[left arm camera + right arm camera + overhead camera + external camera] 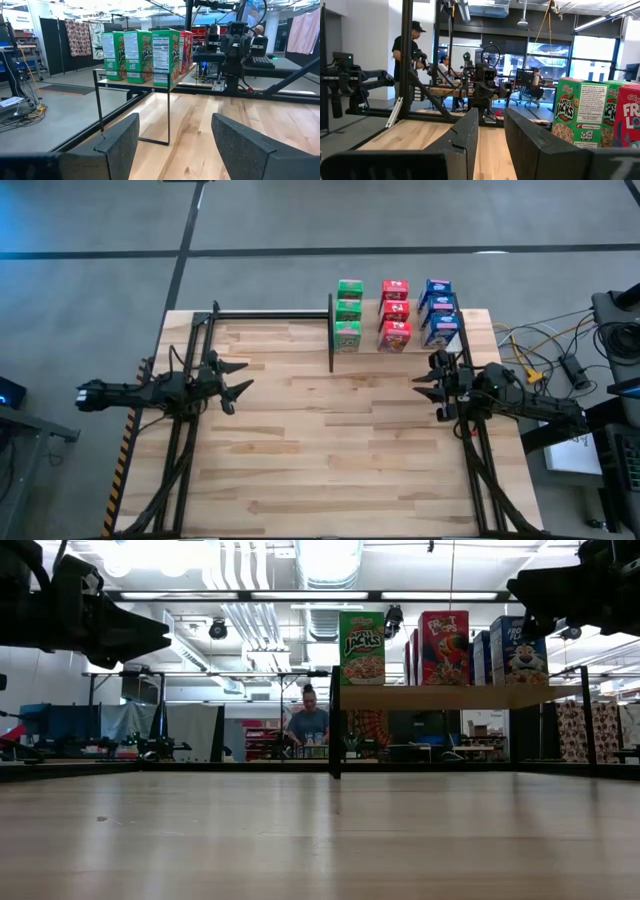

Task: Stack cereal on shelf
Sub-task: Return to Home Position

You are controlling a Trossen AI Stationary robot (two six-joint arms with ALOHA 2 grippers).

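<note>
Along far edge of table, right of centre: shelf on black posts, w/ all nine cereal boxes upright on it. Sorted by colour into 3 rows running front to back: green boxes at shelf's left end, red boxes mid, blue boxes at right end. Rows set apart w/ bare board between; boxes within a row touching or nearly so. From low view: Apple Jacks, Froot Loops and a blue tiger-front box facing cam, board well above tabletop.

Left gripper: raised over left side of table, well apart from shelf, pointing toward centre. Fingers part open, nothing between.

Right gripper: near front of shelf's blue end, clear of boxes, pointing toward left arm. Fingers only narrowly parted, slim gap, nothing held.

Beyond table, in room: person at a bench; more people seen from right wrist.
</note>
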